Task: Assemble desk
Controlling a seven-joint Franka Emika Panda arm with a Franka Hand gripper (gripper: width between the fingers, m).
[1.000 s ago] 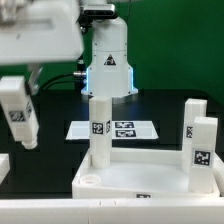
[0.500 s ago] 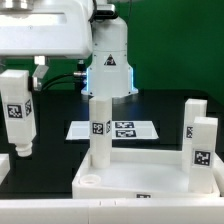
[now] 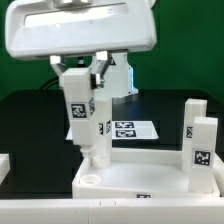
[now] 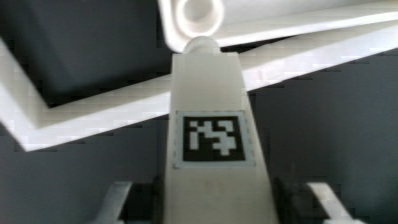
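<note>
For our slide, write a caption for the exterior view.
Gripper carries a leg over the tabletop toward its corner socket.

**White parts, black bench**

The desk top (image 3: 140,170) is plain white. Each white leg (image 3: 78,110) bears a black-and-white square tag. The bench (image 3: 30,125) is black. The marker board (image 3: 135,129) is white with black tags. The backdrop is green.

Tabletop (image 3: 140,172): white plastic, smooth, faintly glossy along its rim. Held leg (image 3: 79,110) and standing legs (image 3: 200,140): the same smooth white plastic, each bearing a matt black-and-white printed tag (image 4: 214,137). Marker board (image 3: 125,129): thin, flat, matt white sheet. Surface (image 3: 30,125): black, matt. Arm housing (image 3: 80,30): white, smooth, slightly glossy plastic casing.
</note>
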